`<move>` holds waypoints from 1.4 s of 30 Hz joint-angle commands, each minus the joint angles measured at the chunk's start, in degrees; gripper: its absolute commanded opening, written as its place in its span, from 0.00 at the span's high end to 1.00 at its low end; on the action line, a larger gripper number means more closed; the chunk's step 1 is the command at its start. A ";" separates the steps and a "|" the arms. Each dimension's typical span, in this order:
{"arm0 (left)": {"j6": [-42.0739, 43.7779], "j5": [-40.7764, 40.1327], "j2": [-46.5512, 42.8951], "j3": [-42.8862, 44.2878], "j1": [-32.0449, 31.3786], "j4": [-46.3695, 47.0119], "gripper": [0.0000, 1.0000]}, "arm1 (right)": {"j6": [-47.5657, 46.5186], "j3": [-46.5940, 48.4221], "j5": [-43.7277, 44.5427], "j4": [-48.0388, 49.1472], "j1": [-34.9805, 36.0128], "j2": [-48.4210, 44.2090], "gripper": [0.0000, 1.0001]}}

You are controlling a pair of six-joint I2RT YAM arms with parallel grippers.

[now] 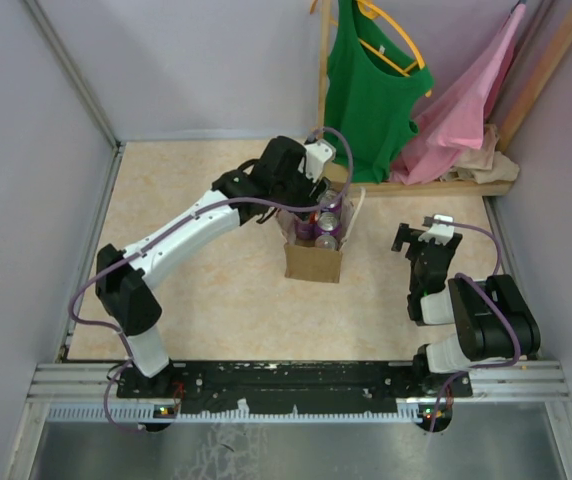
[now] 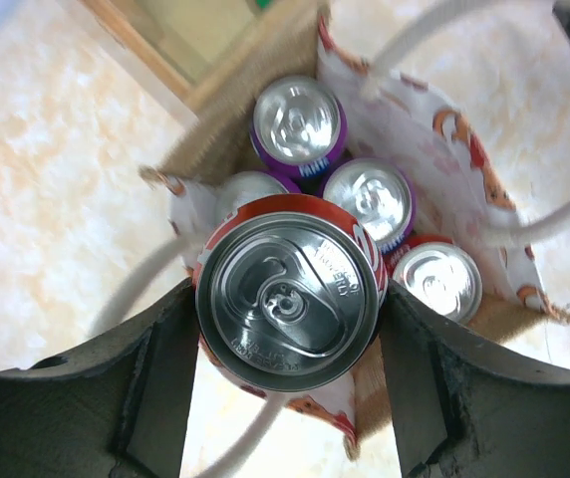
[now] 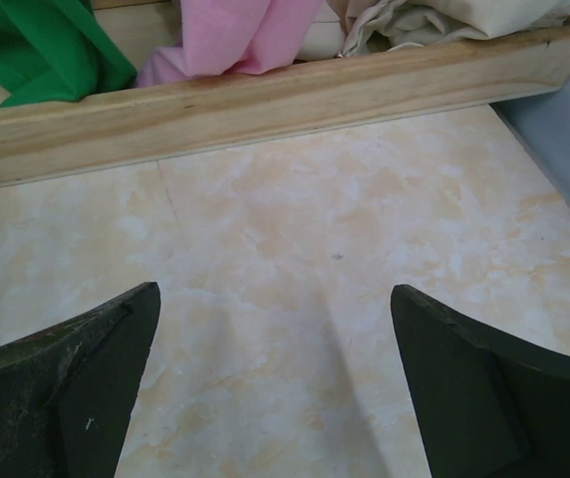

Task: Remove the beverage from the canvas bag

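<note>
Now: left pincer (image 2: 290,344) clamped on red can (image 2: 287,299), a finger on each side. The can is upright, its long axis toward the wrist camera, lid up. Canvas bag (image 2: 434,174) lies directly below, four other cans inside. Exit looks straight up. Right pincer (image 3: 275,383) is open, empty, well apart. Lid embossing and purple can (image 2: 298,124) lettering unreadable.

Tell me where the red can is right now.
In the left wrist view, the red can is clamped in the left gripper, over the open canvas bag and above the purple cans inside it.
</note>
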 commanded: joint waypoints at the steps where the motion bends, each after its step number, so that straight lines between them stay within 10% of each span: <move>1: 2.97 -3.78 -3.02 5.13 0.28 7.73 1.00 | 0.24 0.97 0.05 1.91 -0.12 -0.23 0.01; 20: 5.07 -15.86 -12.28 5.70 10.80 13.77 1.00 | 0.23 0.93 -0.01 1.96 -0.12 -0.23 0.01; 42: -12.93 -6.17 -18.28 -27.49 27.39 28.71 1.00 | 0.24 0.94 0.11 1.92 -0.12 -0.23 0.01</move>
